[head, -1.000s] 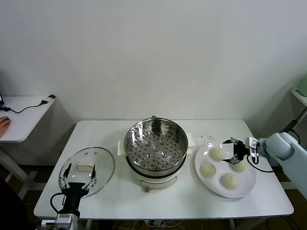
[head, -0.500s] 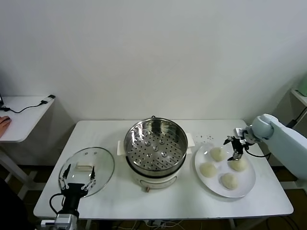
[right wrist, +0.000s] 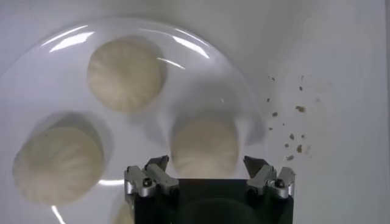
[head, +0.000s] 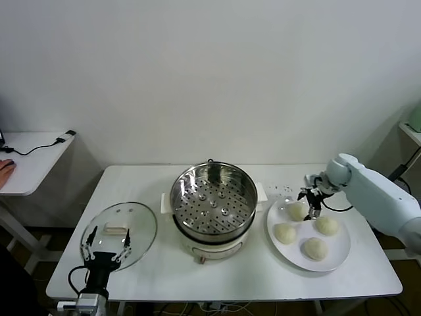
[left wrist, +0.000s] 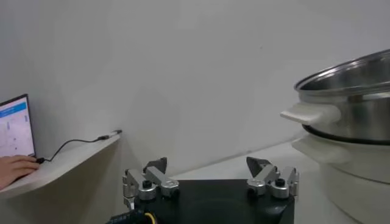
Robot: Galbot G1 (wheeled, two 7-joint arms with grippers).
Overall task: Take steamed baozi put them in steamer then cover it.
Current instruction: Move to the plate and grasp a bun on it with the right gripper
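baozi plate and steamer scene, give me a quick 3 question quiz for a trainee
1. True or false: the steamer already holds one baozi.
2. How many baozi sit on the plate?
A. two
B. three
C. four
3. Which gripper is poised over a baozi, and which one?

Key
1. False: only its perforated tray shows, and the cover lies on the table to the steamer's left.
2. C.
3. The right gripper, open, above the baozi nearest the steamer at the plate's back. In the right wrist view that baozi sits between its fingers. The left gripper waits open at the table's front edge by the cover.
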